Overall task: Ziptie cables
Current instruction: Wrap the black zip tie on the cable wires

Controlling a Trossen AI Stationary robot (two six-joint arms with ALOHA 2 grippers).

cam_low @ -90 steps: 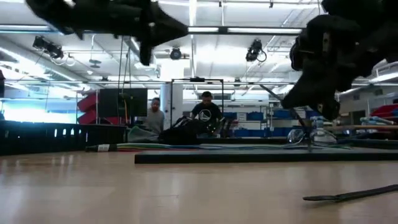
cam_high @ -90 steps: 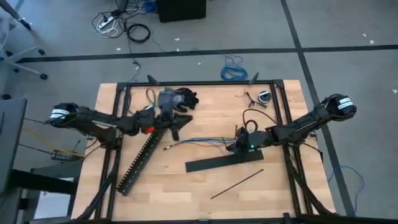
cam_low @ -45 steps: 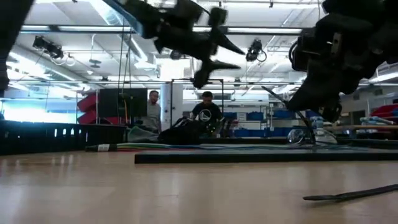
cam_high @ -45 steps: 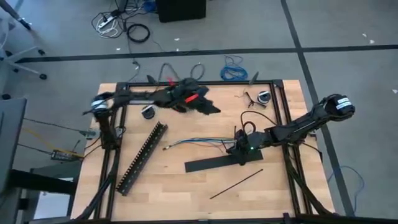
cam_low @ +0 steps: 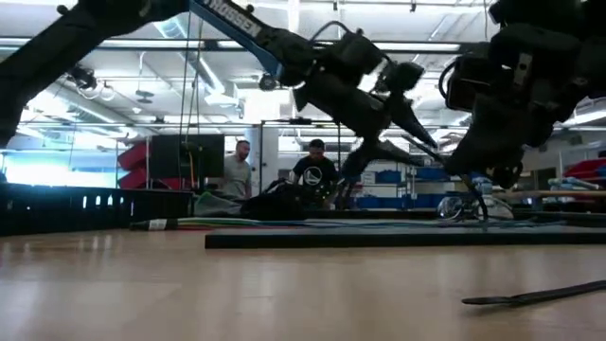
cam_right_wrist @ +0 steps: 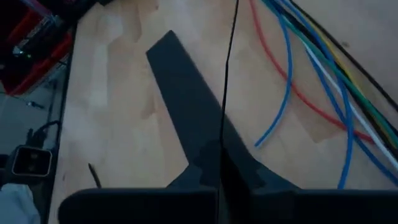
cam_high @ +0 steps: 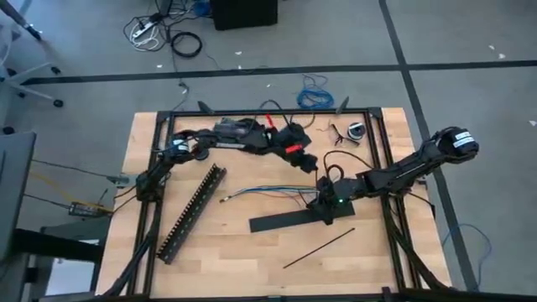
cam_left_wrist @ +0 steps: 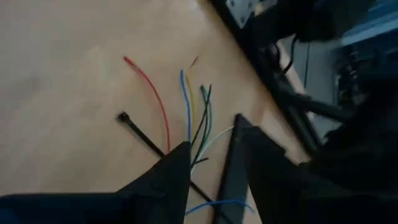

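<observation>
High view: left arm stretched across the far side of the tabletop (cam_high: 252, 252), its left pincer (cam_high: 309, 161) hovering above the wood near the middle, just beyond the fanned end of the cables (cam_high: 260, 192). Left wrist view shows the two dark fingers (cam_left_wrist: 171, 177) parted with a clear gap and nothing between them; below lie the wire tips, red, blue, yellow, green and white, spread apart on the wood, and a black ziptie (cam_left_wrist: 140, 132) with its small head end beside the red wire.

Right arm reaches in from the right edge; right pincer (cam_high: 324, 204) sits low at the right end of the cables, at the far end of the wide flat black bar (cam_high: 294, 221). Right wrist view: fingers (cam_right_wrist: 249, 171) drawn together on a thin black ziptie strip (cam_right_wrist: 228, 74) that runs straight away from the pincer, crossing over the flat bar (cam_right_wrist: 183, 93); cables (cam_right_wrist: 323, 81) lie just beside it on the wood.

A second ziptie (cam_high: 319, 247) lies alone on the near part of the tabletop, well apart from the bundle. Long slotted duct (cam_high: 191, 211) lies diagonally on the left half.

Low view: both arms hang above the wood, and two people (cam_low: 312, 170) show in the room behind.
</observation>
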